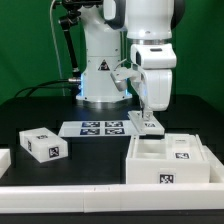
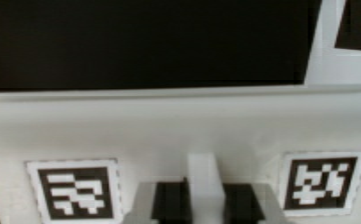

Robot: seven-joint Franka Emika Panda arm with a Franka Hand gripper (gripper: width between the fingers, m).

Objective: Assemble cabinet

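Observation:
The cabinet (image 1: 168,160) is a big white open box with a tag on its front, at the exterior view's right. My gripper (image 1: 148,110) hangs just above its far left corner, shut on a white tagged panel (image 1: 150,124). In the wrist view the two dark fingers (image 2: 166,205) clamp a thin white ridge (image 2: 203,180) of that panel (image 2: 159,125), which carries two tags, one on each side of the gripper (image 2: 203,203). Whether the panel touches the cabinet I cannot tell.
A small white tagged block (image 1: 41,145) lies at the exterior view's left. The marker board (image 1: 98,128) lies behind it, before the robot base. Another white part (image 1: 3,160) shows at the left edge. A white rail (image 1: 60,190) runs along the front.

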